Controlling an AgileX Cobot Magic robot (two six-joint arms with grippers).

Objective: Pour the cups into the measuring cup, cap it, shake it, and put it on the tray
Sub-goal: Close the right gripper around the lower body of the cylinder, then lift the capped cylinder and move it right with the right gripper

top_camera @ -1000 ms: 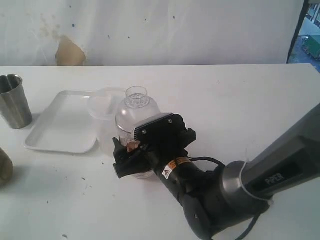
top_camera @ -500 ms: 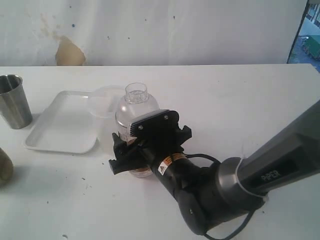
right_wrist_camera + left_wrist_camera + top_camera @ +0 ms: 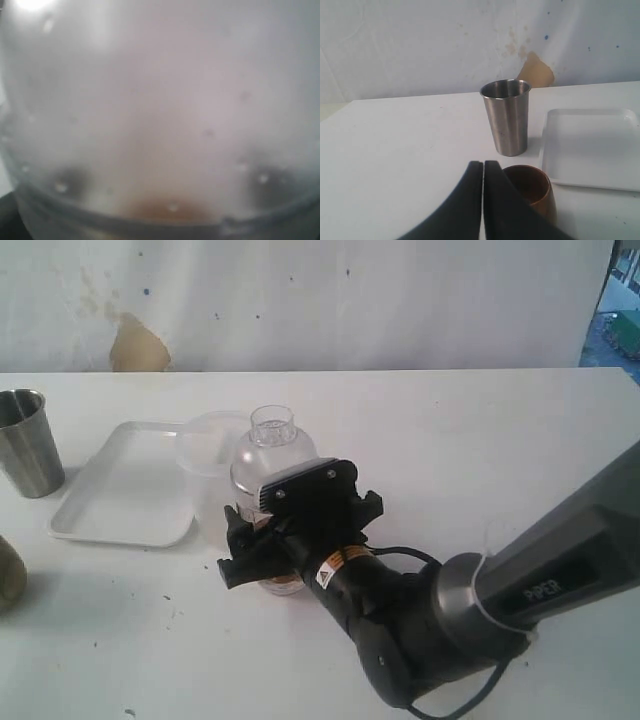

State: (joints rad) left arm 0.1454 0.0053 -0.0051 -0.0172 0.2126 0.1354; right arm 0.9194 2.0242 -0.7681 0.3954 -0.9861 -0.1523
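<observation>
The clear measuring cup stands upright at mid-table with its dome cap on, knob up. My right gripper is shut round the cup's body below the dome. In the right wrist view the cup's blurred clear wall, dotted with droplets, fills the picture, with brown at its base. The steel tumbler stands at the far left, beside the white tray. The brown cup is cut off by the left edge. My left gripper is shut and empty, just beside the brown cup, with the tumbler behind.
A frosted translucent tub sits between the tray and the measuring cup, overlapping the tray's right end. The tray lies beside the tumbler and holds nothing. A stained white wall backs the table.
Over the last second my right gripper and the capped measuring cup shifted a little to the left. Nothing else moved.
</observation>
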